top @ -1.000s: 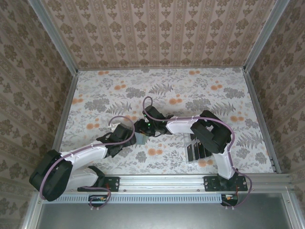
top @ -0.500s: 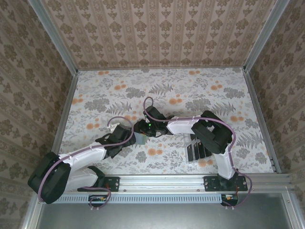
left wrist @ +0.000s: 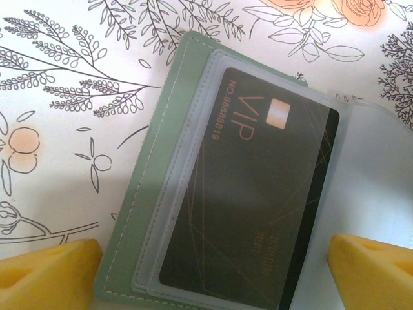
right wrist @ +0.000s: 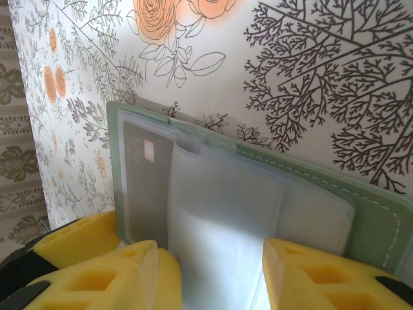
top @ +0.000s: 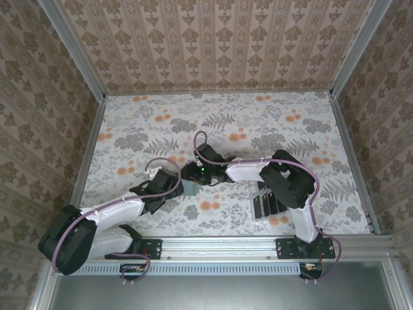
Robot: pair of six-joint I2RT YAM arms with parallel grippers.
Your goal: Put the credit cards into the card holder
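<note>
The sage-green card holder point(left wrist: 150, 184) lies open on the floral table, small in the top view point(top: 191, 188). A black credit card point(left wrist: 251, 206) marked VIP sits inside one of its clear sleeves. My left gripper point(left wrist: 213, 281) is open, its yellow fingertips point(left wrist: 48, 274) wide apart on either side of the holder. My right gripper point(right wrist: 210, 278) has a clear sleeve leaf of the card holder point(right wrist: 377, 223) standing between its fingers, touching neither. The sleeved card point(right wrist: 143, 187) shows grey to the leaf's left. Both grippers point(top: 188, 183) meet over the holder.
A clear slotted rack point(top: 266, 205) holding more black cards stands near the front right, just beside the right arm's elbow. Patterned walls enclose the table on three sides. A metal rail point(top: 219, 245) runs along the near edge.
The left arm has stayed almost still. The holder and the right gripper stay where they were.
</note>
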